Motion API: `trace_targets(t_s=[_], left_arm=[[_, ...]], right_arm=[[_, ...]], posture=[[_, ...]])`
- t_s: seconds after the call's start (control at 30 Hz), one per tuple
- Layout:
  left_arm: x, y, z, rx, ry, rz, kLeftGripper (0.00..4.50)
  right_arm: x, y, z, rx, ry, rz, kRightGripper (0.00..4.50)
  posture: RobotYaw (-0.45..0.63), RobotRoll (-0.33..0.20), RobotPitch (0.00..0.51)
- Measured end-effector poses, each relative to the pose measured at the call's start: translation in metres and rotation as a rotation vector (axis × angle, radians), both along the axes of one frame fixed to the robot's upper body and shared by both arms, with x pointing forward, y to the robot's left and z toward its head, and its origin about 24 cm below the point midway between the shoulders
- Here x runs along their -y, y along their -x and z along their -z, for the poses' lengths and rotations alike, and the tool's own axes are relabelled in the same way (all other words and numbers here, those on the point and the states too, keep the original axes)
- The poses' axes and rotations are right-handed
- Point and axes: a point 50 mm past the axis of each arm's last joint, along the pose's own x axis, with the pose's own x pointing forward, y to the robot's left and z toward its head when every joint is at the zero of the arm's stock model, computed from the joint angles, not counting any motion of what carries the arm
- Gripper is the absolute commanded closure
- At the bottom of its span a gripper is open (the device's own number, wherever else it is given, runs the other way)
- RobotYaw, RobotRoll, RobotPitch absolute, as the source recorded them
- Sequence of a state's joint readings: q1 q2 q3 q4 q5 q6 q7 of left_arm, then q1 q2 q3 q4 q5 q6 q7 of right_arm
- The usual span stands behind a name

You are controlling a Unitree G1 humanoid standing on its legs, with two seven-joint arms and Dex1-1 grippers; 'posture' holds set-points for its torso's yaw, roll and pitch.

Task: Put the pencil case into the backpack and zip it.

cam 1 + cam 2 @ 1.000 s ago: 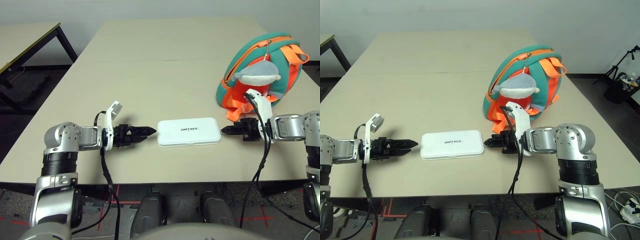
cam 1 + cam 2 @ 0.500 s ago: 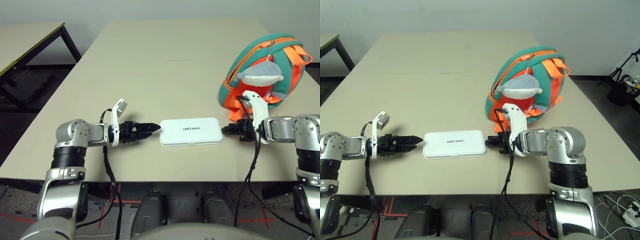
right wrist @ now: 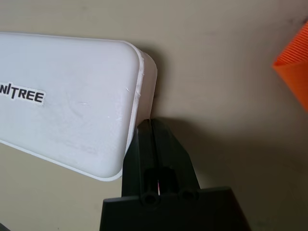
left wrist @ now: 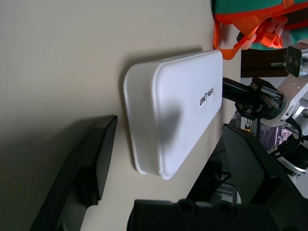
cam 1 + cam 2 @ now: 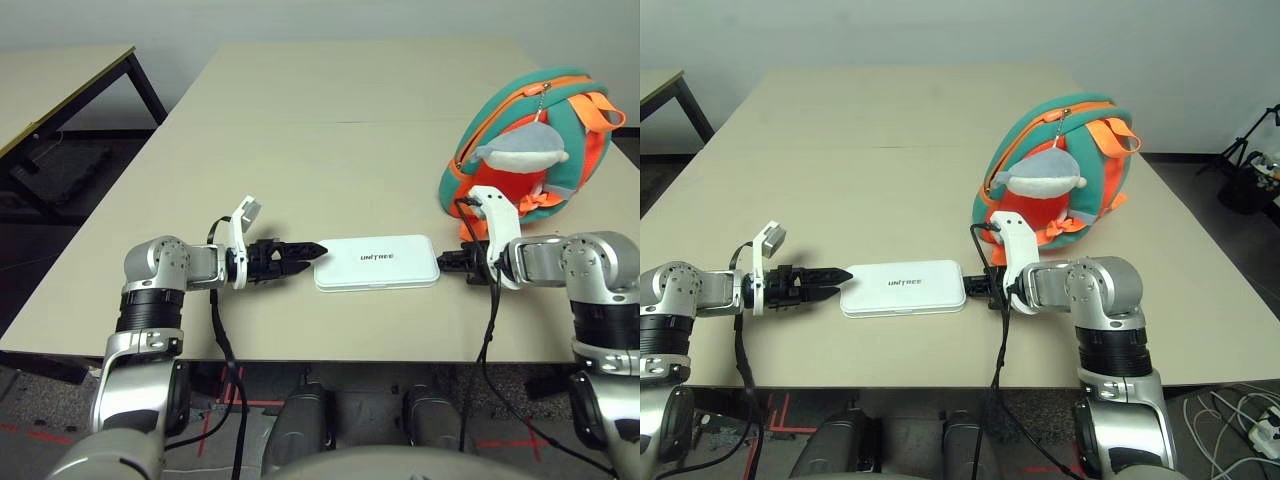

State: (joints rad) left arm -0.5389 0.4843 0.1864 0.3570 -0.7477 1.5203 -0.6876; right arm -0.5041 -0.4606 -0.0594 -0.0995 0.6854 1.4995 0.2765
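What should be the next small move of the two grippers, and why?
Probably push the case left with the right gripper into the open left jaws, then close the left gripper on it. The shut right gripper touches one short end of the pencil case; the left gripper is at the other end. The case lies flat on the table.

Both arms are silver, ribbed cylinders with round joint housings, each ending in a white wrist bracket and a black two-fingered end effector (left end effector (image 5: 300,250), right end effector (image 5: 447,260)), with black cables looping down from each wrist.

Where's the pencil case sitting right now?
In the head views the pencil case lies flat on the table near its front edge, between the left gripper and right gripper, with the backpack behind on the right.
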Motion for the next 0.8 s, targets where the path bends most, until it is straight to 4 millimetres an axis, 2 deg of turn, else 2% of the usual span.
trace_targets(t_s=[0.2,0.4,0.53,0.63,0.8], left_arm=[[0.001,0.001,0.000,-0.009,0.009,0.010,0.00],[0.001,0.003,-0.001,-0.007,0.010,0.017,0.00],[0.000,0.005,0.000,-0.003,0.005,0.025,0.95],[-0.002,0.011,0.004,-0.028,0.011,0.042,1.98],[-0.002,0.020,-0.001,-0.028,0.098,0.096,2.72]], right_arm=[[-0.016,-0.005,-0.002,0.032,-0.035,-0.022,4.48],[-0.023,-0.006,-0.001,0.039,-0.051,-0.028,4.48],[-0.025,-0.006,-0.001,0.041,-0.054,-0.029,4.50],[-0.026,-0.007,-0.001,0.048,-0.060,-0.029,4.50],[-0.022,-0.009,-0.003,0.074,-0.056,-0.011,4.50]], posture=[[0.04,0.000,0.061],[0.04,0.000,0.057],[0.05,0.000,0.058],[0.05,0.000,0.061],[0.05,0.000,0.063]])
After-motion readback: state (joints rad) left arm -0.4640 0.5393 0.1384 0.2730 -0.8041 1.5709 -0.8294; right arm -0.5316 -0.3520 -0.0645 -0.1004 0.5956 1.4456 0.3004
